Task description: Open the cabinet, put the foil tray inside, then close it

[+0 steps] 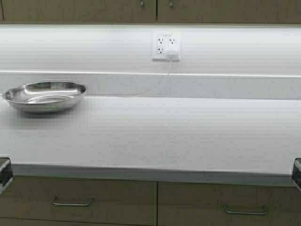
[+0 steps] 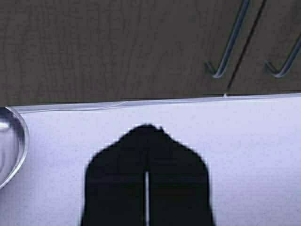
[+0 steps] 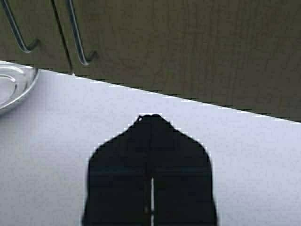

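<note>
Cabinet (image 1: 150,10) doors closed at far top; bowl (image 1: 45,95) far left on the surface (image 1: 188,136). Left end effector (image 2: 146,129) and right end effector (image 3: 150,117) — both clenched, empty — at near corners.

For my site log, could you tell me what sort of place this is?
Most likely a kitchen: a white countertop with a steel bowl on it, wall cabinet above, drawer fronts below, and a wall socket.

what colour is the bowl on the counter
Shiny silver steel bowl, mirror-polished; the high view shows it best.
</note>
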Motion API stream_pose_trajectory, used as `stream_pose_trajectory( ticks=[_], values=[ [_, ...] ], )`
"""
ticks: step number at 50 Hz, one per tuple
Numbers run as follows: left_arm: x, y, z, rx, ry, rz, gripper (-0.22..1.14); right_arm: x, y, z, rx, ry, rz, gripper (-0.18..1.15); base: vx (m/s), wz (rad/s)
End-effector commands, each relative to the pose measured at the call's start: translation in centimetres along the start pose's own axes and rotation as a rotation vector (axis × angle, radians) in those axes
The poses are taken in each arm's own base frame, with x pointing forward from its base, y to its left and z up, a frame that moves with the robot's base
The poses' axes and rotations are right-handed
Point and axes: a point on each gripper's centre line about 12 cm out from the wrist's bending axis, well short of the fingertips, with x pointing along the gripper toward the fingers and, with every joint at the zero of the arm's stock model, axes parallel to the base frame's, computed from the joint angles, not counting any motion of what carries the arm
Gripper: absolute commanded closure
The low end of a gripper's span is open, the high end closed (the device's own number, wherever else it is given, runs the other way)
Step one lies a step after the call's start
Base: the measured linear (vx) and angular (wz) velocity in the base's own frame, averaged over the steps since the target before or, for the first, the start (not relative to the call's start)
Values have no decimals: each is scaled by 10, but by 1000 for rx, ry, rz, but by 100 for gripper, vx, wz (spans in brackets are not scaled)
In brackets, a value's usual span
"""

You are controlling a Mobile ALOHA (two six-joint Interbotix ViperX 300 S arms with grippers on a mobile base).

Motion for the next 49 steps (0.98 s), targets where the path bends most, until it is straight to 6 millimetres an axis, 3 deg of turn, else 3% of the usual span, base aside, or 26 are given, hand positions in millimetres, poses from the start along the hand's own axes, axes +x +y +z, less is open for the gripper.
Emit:
stream_pose_trajectory(
  ticks=[1, 49],
  values=[
    [-5, -3, 17, 3, -48, -8, 87, -2, 0, 8, 6, -24, 4, 90, 0, 0],
    [-6, -3, 14, 4, -42, -7, 87, -2, 0, 6, 10, -20, 4, 90, 0, 0]
  ],
)
